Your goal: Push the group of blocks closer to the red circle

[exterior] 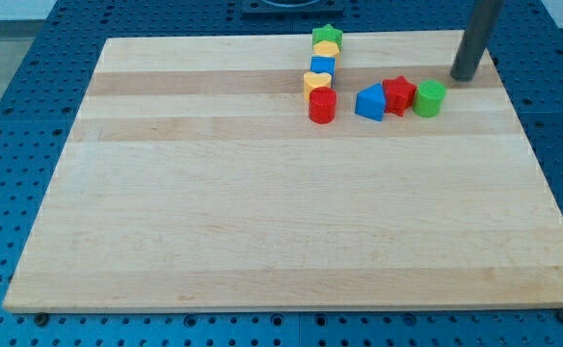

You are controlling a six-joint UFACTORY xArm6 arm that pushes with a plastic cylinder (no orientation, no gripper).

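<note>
The red circle [322, 106] stands on the wooden board [262, 212] near the top middle. A column of blocks runs up from it: a yellow heart [316, 84], a blue block [323, 66], a yellow block [327, 49] and a green star [328, 37]. To its right lies a row of three: a blue triangle-like block [369, 102], a red star [398, 94] and a green cylinder [430, 98]. My tip [465, 77] is on the board just up and to the right of the green cylinder, a short gap away.
The board lies on a blue perforated table [21, 145]. The board's right edge [522, 125] is close to my tip.
</note>
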